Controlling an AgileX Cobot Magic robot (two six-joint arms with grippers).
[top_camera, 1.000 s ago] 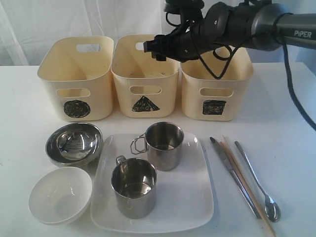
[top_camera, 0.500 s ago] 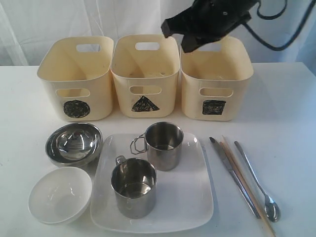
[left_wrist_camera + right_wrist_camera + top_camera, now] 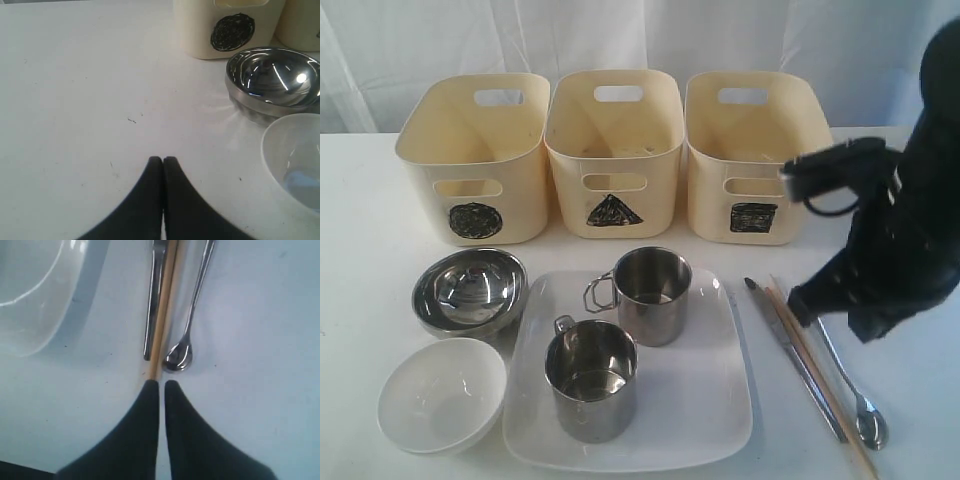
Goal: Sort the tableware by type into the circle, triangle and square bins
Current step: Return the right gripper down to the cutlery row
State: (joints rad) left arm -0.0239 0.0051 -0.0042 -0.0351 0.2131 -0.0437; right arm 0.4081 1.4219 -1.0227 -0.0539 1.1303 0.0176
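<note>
On the large white square plate (image 3: 695,395) stand two steel mugs (image 3: 653,293) (image 3: 591,378). To the plate's left are a steel bowl (image 3: 470,290) and a small white bowl (image 3: 440,393). To its right lie a steel knife (image 3: 795,360), wooden chopsticks (image 3: 823,380) and a steel spoon (image 3: 850,385). My right arm (image 3: 900,240) hangs over the cutlery. The right gripper (image 3: 160,383) is shut and holds nothing, above the near ends of the chopsticks (image 3: 162,325) and the spoon (image 3: 179,356). My left gripper (image 3: 162,159) is shut and holds nothing, over bare table beside the steel bowl (image 3: 272,82) and the white bowl (image 3: 295,160).
Three cream bins stand in a row at the back: circle (image 3: 470,160), triangle (image 3: 613,150) and square (image 3: 750,150). The circle bin (image 3: 230,30) also shows in the left wrist view. The left arm is out of the exterior view.
My right arm has swung from above the triangle and square bins down to the right side, over the cutlery. The tableware has not moved.
</note>
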